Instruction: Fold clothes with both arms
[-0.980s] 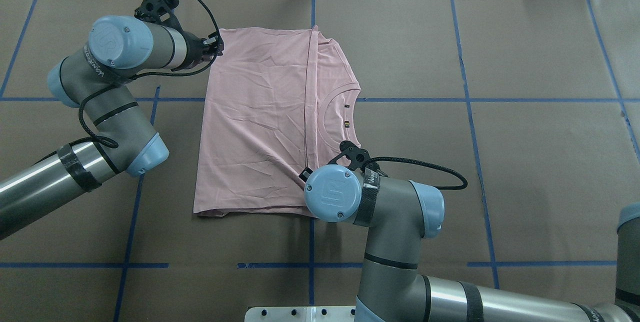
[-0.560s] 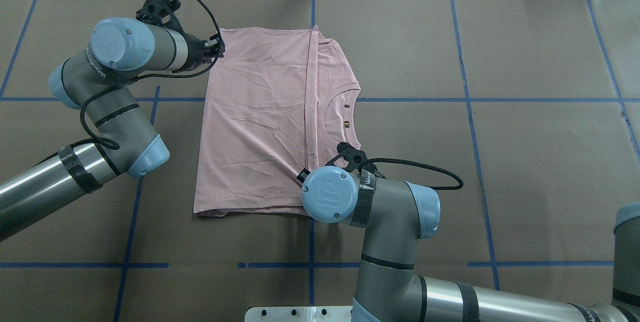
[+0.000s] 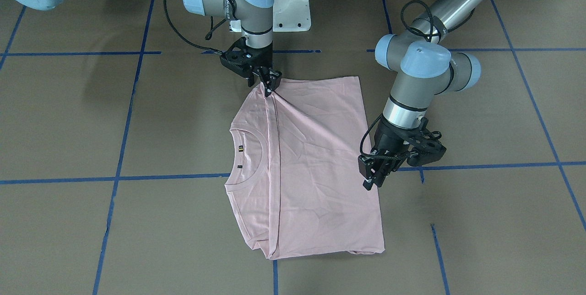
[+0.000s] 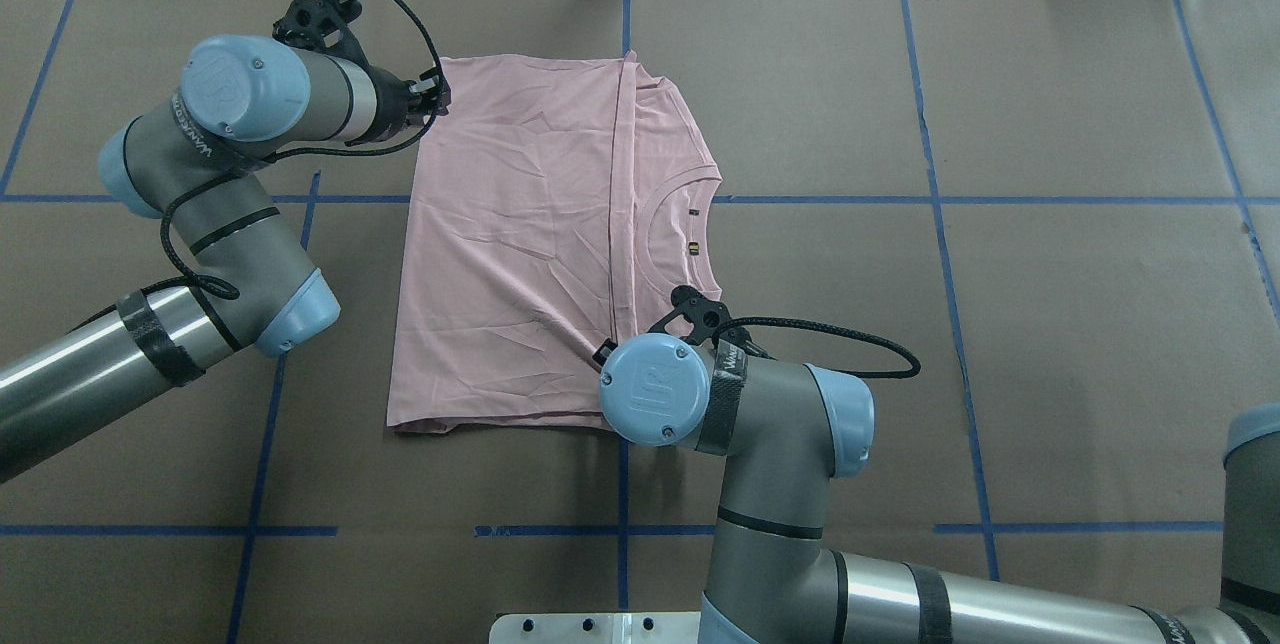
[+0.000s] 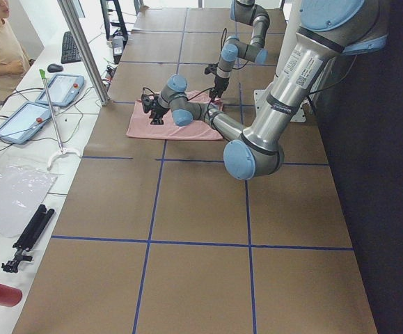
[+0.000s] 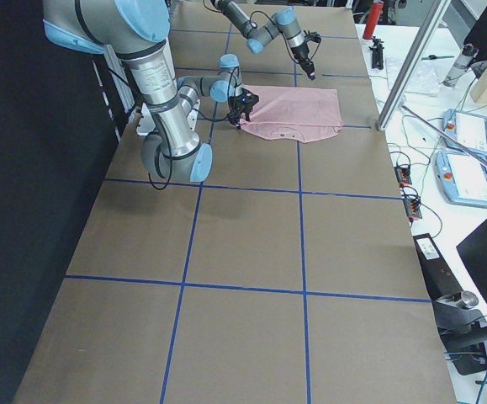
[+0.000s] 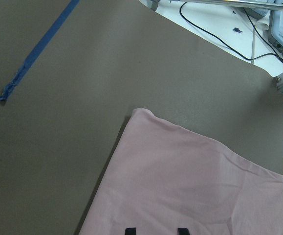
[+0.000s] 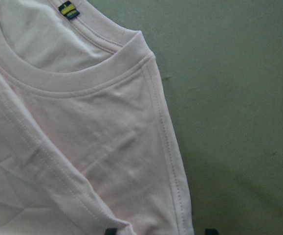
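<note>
As T-shirt [image 4: 510, 254] lies folded, L gripper [image 4: 434, 94] and R gripper [image 3: 271, 89] both have jaws apart.

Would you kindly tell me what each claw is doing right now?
Left claw: open, over the T-shirt's edge, holding nothing.
Right claw: apparently open, jaws apart astride the T-shirt's shoulder corner.

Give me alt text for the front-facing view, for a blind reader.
A pink T-shirt lies partly folded on a brown table. The right gripper touches its corner nearest the robot; the left gripper is at its side edge.
</note>
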{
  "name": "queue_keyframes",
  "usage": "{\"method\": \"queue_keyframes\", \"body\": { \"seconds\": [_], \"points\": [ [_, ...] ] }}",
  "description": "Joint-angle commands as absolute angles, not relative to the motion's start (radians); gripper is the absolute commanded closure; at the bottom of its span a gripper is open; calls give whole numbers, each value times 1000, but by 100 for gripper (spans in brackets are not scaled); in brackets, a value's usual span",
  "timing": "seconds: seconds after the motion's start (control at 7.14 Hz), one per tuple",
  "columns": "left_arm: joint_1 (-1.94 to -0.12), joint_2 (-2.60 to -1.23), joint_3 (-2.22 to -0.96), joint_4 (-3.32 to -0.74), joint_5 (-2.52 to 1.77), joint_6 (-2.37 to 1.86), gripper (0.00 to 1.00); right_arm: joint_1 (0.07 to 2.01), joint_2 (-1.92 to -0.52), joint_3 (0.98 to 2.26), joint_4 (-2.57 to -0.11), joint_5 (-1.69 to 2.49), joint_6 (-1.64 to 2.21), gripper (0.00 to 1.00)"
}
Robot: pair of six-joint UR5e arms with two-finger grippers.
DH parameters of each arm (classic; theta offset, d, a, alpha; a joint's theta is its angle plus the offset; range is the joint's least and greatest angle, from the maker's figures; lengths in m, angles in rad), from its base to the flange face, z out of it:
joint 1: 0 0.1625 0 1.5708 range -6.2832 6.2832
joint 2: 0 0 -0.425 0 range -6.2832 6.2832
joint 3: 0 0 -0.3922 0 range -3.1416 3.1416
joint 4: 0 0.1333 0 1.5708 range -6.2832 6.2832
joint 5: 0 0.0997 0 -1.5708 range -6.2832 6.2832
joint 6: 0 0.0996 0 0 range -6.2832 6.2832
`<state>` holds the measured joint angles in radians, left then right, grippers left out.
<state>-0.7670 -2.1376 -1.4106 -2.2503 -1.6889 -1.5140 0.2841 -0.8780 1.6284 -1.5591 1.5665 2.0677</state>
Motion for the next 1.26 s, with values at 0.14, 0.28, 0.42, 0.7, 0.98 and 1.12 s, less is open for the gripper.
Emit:
{"method": "queue_keyframes", "body": {
  "seconds": [0.14, 0.28, 0.42, 0.7, 0.98, 1.12],
  "points": [
    [-767, -2137, -1411, -2250, -1689, -1516, 60, 285, -873, 1629, -1559, 1568, 2071, 100],
    [-767, -2137, -1411, -2250, -1689, -1516, 60, 285, -868, 1634, -1557, 1568, 2071, 100],
    [-767, -2137, -1411, -2250, -1689, -1523, 60, 285, -867, 1640, -1559, 1569, 2072, 100],
    [-747, -2125, -1445, -2250, -1689, -1579, 60, 285, -890, 1702, -1565, 1578, 2069, 100],
    [-614, -1932, -1694, -2195, -1680, -1676, 57, 285, -929, 1742, -1562, 1580, 2068, 100],
    [-503, -1854, -1813, -2122, -1668, -1756, 54, 285, -948, 1762, -1562, 1583, 2066, 100]
  ]
}}
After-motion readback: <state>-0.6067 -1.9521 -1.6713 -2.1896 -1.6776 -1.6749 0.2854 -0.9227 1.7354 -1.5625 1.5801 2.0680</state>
